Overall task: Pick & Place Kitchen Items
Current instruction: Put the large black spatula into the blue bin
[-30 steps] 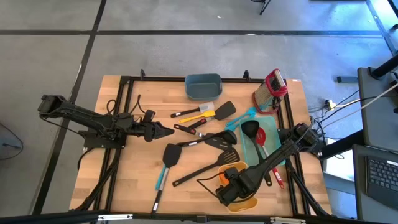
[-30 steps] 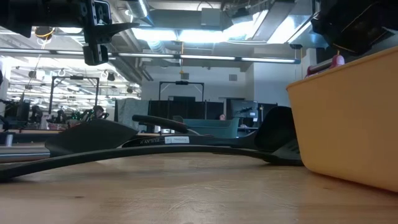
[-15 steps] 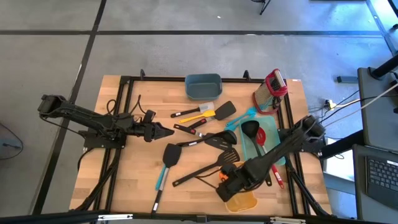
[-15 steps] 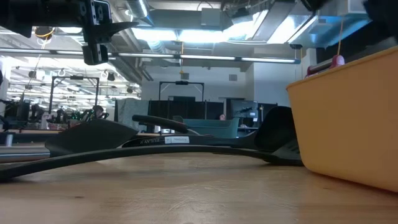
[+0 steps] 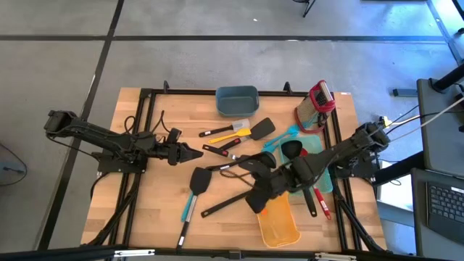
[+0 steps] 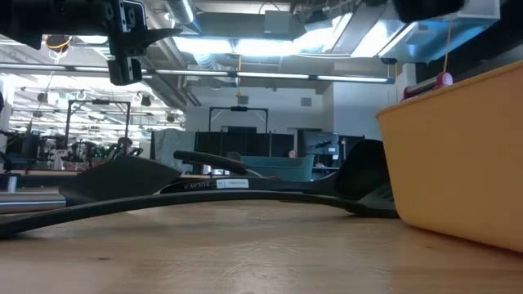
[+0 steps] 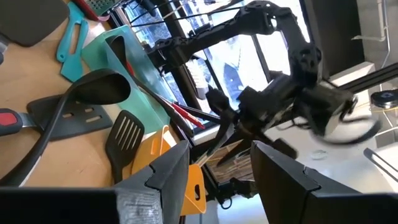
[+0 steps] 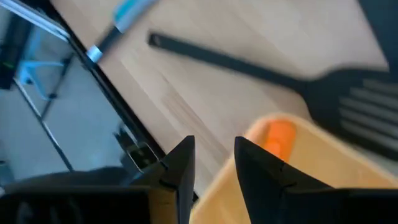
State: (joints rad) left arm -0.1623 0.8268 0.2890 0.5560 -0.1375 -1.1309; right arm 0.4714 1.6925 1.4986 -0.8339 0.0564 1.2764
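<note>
Jaws apart above orange-headed spatula (image 8: 280,135)

Yellow bin (image 5: 279,225), blue-grey tub (image 5: 237,101), black slotted turner (image 5: 233,201), teal tray (image 5: 301,165), light wooden table (image 5: 159,210)

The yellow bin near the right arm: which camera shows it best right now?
The high view: most of the yellow bin shows on the table's front edge, beside the right gripper. The low view shows only one wall, the right wrist view a corner with something orange inside, and the left wrist view a partly hidden edge.
</note>
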